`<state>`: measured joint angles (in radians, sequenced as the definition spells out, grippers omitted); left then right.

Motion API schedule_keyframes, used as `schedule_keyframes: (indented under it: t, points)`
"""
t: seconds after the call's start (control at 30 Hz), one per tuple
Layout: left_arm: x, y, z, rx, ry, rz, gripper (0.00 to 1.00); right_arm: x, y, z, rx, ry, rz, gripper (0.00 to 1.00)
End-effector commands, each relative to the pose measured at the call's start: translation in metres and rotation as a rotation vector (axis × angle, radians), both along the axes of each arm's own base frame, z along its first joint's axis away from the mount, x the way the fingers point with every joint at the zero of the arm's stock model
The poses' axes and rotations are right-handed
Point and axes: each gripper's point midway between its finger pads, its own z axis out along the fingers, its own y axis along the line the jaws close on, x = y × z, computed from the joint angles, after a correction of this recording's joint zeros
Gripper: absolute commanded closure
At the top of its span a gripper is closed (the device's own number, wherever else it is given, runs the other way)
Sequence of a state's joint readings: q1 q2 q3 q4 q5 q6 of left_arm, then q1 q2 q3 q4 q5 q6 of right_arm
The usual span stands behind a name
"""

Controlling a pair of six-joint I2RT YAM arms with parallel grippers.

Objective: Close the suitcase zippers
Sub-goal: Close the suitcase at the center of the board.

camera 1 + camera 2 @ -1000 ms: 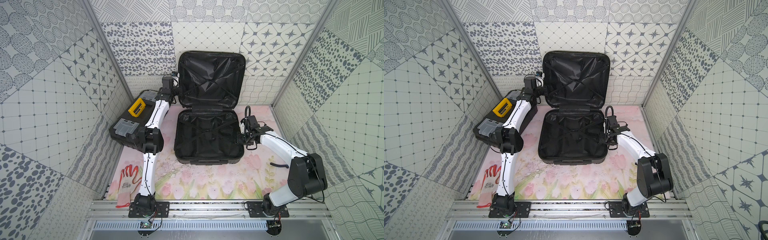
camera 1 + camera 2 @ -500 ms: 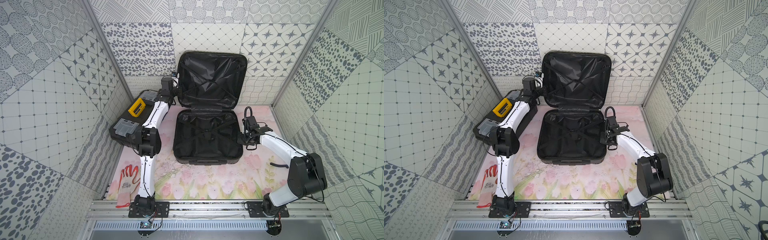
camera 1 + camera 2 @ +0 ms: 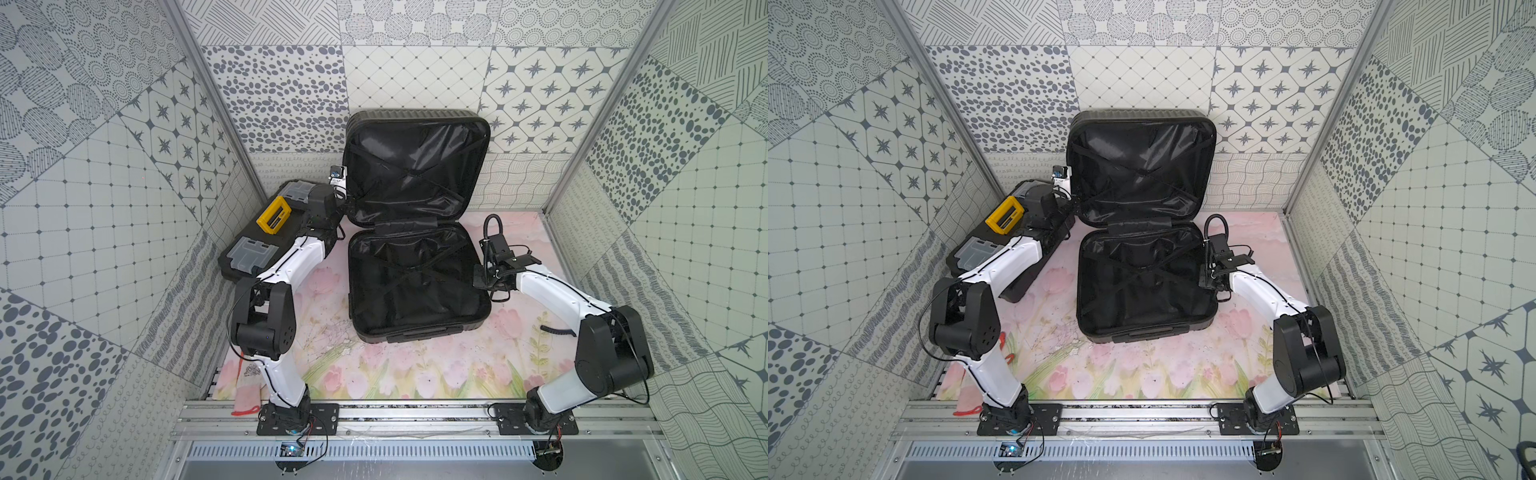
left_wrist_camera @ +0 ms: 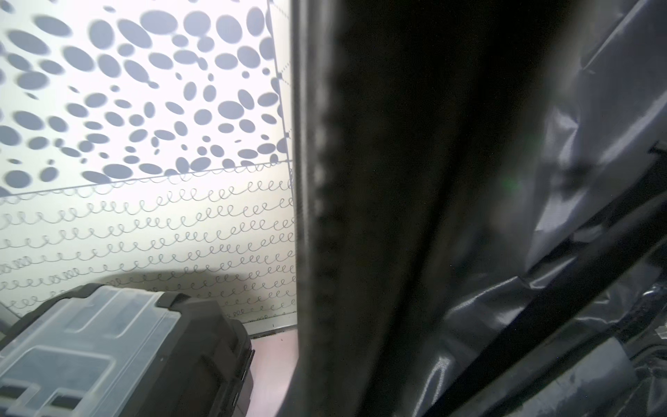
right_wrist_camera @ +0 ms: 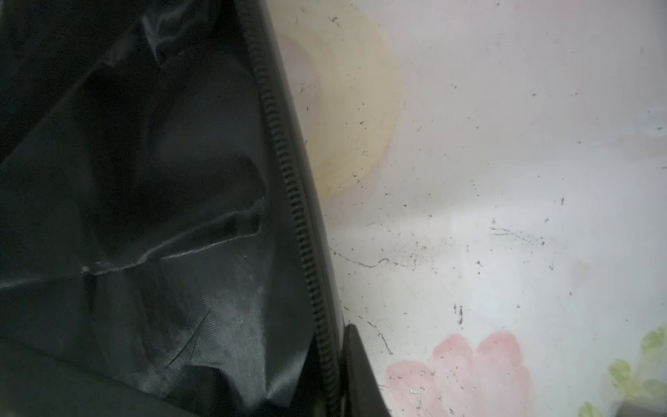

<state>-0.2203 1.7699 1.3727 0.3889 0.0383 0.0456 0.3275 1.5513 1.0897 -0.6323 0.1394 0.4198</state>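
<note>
The surface is a pink mat with flowers painted on it. The big black suitcase sits in the middle of it, wide open. 1 shell lies flat on the mat. The other shell stands up at the back and tips a little forward. Both are lined with shiny black cloth, and thin straps cross inside them.

2 white and black arms reach in from the front rail. The left arm stretches over to the left edge of the standing shell. The right arm bends low to the right edge of the flat shell.

A black toolbox with see-through lids and a yellow handle lies by the left wall, just beside the suitcase. A pink and white glove lies at the front left corner, partly under the left arm.

The left pincer is closed, right up against the rim of the standing shell. The right pincer is closed too, right at the rim of the flat shell. The right one is most likely pinching the rim. I cannot tell if the left one is pinching the rim, as its tips are hidden.

The zipper shows in the right wrist view as a row of small black teeth along the rim of the flat shell. It is undone. I cannot find a pull tab.
</note>
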Motion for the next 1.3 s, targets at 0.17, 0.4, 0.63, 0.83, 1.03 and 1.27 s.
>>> schedule_keyframes:
  t: [0.17,0.4,0.63,0.83,1.03,1.27]
  points:
    - [-0.086,-0.078,-0.020,-0.024,0.003,-0.349,1.00,0.033,0.023,0.013,0.155,-0.164,-0.132,1.00]
    - [-0.123,-0.068,-0.037,-0.012,0.050,-0.336,1.00,0.044,0.027,0.020,0.154,-0.214,-0.094,1.00]
    - [-0.155,-0.063,-0.061,-0.006,0.120,-0.358,0.96,0.044,0.021,0.018,0.151,-0.259,-0.121,1.00]
    - [-0.182,-0.067,-0.087,0.022,0.187,-0.385,0.95,0.044,0.027,0.017,0.193,-0.301,-0.101,1.00]
    - [-0.204,-0.067,-0.105,0.086,0.233,-0.385,0.90,0.046,0.039,0.022,0.238,-0.350,-0.048,1.00]
    - [-0.226,-0.055,-0.125,0.112,0.304,-0.371,0.86,0.042,0.039,0.023,0.226,-0.360,-0.021,1.00]
